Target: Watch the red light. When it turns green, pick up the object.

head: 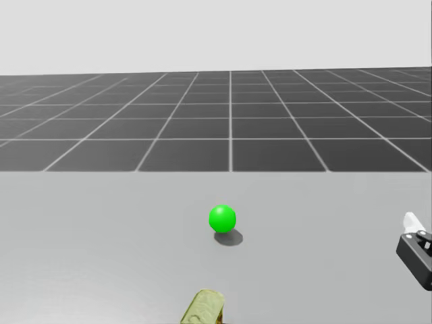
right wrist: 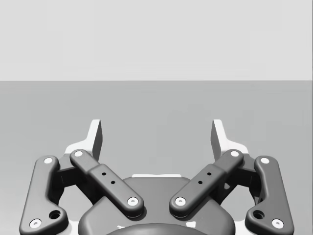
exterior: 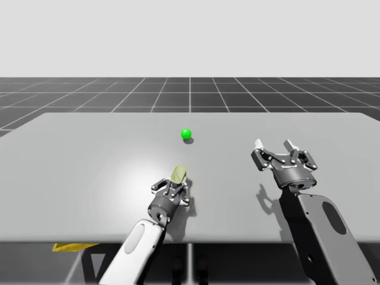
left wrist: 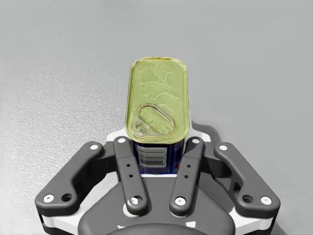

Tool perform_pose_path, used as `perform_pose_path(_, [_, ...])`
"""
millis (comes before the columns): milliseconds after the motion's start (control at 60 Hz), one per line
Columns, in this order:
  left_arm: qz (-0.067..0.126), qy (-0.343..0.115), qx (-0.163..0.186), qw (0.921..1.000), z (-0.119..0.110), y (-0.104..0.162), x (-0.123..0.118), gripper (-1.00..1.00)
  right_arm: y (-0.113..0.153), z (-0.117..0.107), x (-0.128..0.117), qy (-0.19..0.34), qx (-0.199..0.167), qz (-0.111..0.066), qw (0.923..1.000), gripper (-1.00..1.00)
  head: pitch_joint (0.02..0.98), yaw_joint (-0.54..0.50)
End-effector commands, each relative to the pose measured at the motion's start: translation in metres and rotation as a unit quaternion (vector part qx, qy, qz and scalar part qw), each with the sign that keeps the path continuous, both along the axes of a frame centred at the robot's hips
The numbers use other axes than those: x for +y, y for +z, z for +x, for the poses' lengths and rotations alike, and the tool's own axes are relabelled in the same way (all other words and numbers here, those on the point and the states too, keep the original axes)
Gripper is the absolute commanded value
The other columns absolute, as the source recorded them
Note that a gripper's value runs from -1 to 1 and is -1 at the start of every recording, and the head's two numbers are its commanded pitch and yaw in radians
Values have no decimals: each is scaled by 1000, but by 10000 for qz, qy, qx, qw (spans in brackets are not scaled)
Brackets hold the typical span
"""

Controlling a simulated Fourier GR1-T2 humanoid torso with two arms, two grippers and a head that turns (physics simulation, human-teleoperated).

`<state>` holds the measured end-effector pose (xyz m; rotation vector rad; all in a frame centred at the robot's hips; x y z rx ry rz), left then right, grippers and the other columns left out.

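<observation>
Light (exterior: 186, 133) is green, mid surface (exterior: 89, 154). L gripper (left wrist: 159, 147) jaws clenched on yellow-green-topped, blue-sided rectangular can (left wrist: 157, 98). Can is on the near side of the light, slightly left. R gripper (right wrist: 156, 134) at right, jaws released, spread wide, nothing btwn them, well apart from can.

We sit at a broad, plain grey tabletop (exterior: 89, 154) that spans nearly the whole high view, its far edge straight and its near edge running along the bottom. A soft bright patch of light lies on its near middle, fading to duller grey at the sides. Beyond it spreads a dark floor (exterior: 190, 92), ruled into squares by thin pale lines and receding to a level horizon. Above that we see a blank, pale backdrop (exterior: 190, 35). Under the near left edge a yellow shape (exterior: 70, 246) pokes out.
</observation>
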<state>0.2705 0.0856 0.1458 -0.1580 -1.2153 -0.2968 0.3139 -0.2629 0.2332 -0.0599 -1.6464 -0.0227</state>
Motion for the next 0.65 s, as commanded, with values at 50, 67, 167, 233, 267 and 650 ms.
perform_pose_path(50, [10, -479, -610, 9970, 9, 52, -6, 1000, -1, 1, -1, -21, 13, -15, 10000, -1000, 417, 47])
perform_pose_path(67, [10, -474, -639, 9968, 10, 55, -5, 1000, -1, 1, -1, -21, 12, -16, 10000, -1000, 417, 48])
perform_pose_path(167, [54, -425, -873, 9953, 16, 76, -3, 1000, -1, 1, -1, -36, 17, -21, 10000, -1000, 416, 51])
perform_pose_path(233, [73, -407, -1029, 9938, 20, 95, 0, 1000, -1, 1, -1, -32, 17, -30, 10000, -1000, 414, 52])
perform_pose_path(267, [84, -383, -1105, 9931, 21, 102, 1, 1000, -1, 1, -1, -30, 15, -37, 10000, -1000, 413, 51])
perform_pose_path(650, [-45, -222, -1916, 9812, 26, 180, 8, 1000, -2, 2, 0, -27, 27, -82, 10000, -1000, 411, 65])
